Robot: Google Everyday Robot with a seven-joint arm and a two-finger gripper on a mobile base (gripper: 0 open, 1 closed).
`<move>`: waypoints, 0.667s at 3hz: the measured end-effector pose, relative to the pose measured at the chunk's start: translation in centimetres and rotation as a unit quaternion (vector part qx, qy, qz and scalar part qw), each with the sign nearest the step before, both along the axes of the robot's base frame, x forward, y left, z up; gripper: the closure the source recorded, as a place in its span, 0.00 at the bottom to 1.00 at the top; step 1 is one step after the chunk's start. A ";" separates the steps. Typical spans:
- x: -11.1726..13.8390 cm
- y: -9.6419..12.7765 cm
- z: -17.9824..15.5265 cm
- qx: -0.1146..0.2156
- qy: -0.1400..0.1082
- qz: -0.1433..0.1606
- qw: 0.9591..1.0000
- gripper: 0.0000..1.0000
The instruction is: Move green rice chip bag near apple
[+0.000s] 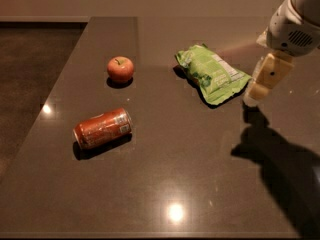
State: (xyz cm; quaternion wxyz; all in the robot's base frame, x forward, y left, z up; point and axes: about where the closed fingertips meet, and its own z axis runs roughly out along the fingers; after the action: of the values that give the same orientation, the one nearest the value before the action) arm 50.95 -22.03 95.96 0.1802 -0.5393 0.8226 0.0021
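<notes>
The gripper (257, 90) hung at the right edge of the view, well above the dark countertop (165, 184) and just beside the near-right corner of the green rice chip bag (212, 74). It carried nothing. It was spread wide open, though whether it touched the foil could not be told from this angle. Its shadow fell broad across the near-right part of the surface.

The bag lay flat with its white label panel facing up, set on a slant so that one short end pointed toward the back left and the other toward the gripper. The apple (120, 69) stood upright, stem up, well apart from the bag on its left, with bare countertop between the two. An orange-red soda can (103, 128) rested on its side nearer the camera, below the apple and clear of the straight path from bag to apple.

By my reading, the gripper was on the side of the bag away from the apple because that end was the nearest one to take hold of. From there the bag could be carried or dragged leftward. The task looked not yet begun, with the bag ungrasped and far from its goal. Crinkly foil lying flat offers little to pinch, so a slip at pickup seemed the main risk
</notes>
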 end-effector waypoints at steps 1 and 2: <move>4.0 -0.5 -1.1 0.025 -0.004 -0.048 0.999 0.00; 7.7 -0.7 -2.3 0.048 -0.006 -0.094 0.994 0.00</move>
State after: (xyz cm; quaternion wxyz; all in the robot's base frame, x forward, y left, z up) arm 58.64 -22.77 93.69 0.2098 -0.4503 0.8676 0.0217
